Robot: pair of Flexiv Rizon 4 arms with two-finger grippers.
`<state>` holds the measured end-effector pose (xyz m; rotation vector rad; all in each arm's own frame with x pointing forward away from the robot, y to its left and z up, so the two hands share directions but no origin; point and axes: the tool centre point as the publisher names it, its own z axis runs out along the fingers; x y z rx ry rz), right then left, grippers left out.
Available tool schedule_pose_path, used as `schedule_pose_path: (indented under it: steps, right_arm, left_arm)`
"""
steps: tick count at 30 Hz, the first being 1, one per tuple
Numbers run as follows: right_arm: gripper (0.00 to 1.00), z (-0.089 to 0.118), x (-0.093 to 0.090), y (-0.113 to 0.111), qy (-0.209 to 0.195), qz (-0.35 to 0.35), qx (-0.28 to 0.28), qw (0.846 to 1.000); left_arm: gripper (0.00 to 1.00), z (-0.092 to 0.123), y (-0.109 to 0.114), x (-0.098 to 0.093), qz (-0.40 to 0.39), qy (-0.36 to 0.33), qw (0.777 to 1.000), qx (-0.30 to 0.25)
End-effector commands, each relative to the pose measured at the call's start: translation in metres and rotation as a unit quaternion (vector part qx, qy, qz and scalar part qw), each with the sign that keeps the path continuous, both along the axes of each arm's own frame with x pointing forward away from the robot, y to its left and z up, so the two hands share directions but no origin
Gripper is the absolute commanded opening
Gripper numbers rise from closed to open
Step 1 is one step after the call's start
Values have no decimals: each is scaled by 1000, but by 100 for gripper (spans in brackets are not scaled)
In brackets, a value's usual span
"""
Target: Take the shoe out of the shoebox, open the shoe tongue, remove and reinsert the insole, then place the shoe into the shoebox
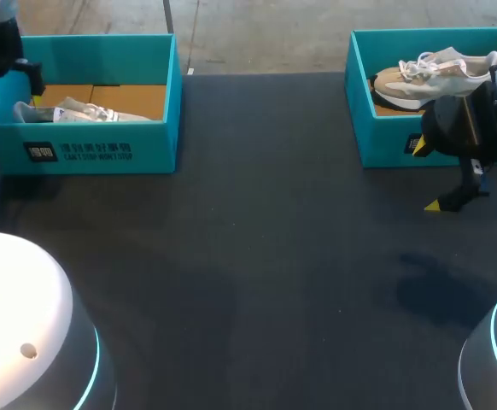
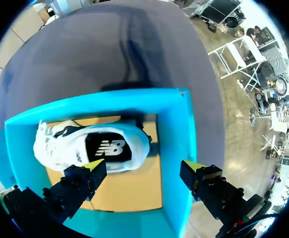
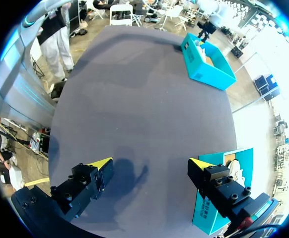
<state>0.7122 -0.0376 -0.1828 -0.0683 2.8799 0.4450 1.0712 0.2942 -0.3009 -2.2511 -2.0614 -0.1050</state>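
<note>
A white shoe (image 2: 92, 148) with a dark inside lies on the cardboard floor of the left teal shoebox (image 2: 179, 144). My left gripper (image 2: 143, 166) hangs open above that box. One finger is over the shoe's edge and the other over the box wall, and nothing is held. In the head view the same shoe (image 1: 82, 112) rests in the left shoebox (image 1: 103, 149) under my left gripper (image 1: 9, 81). A beige and white shoe (image 1: 432, 75) sits in the right shoebox (image 1: 385, 141). My right gripper (image 1: 426, 175) stands open in front of that box, over the bare table (image 3: 134, 114).
The dark table (image 1: 257, 273) stretches wide between the two boxes and toward the front. From the right wrist, the right shoebox (image 3: 224, 193) lies just beside one finger and the left shoebox (image 3: 206, 62) sits far ahead at the table's edge.
</note>
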Motion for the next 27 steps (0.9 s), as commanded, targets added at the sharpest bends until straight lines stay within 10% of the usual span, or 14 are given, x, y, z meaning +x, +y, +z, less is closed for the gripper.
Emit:
schedule_pose_path:
  steps: [1,16,27]
  right_arm:
    - [100,-1,2,1,1,0,-1,1000]
    - [100,-1,2,1,1,0,-1,1000]
    - [100,-1,2,1,1,0,-1,1000]
  left_arm:
    - [100,22,4,-10,5,-19,1000,-8]
    - [100,85,16,-20,43,-34,997,-48]
    - [100,108,5,-51,19,80,991,-107]
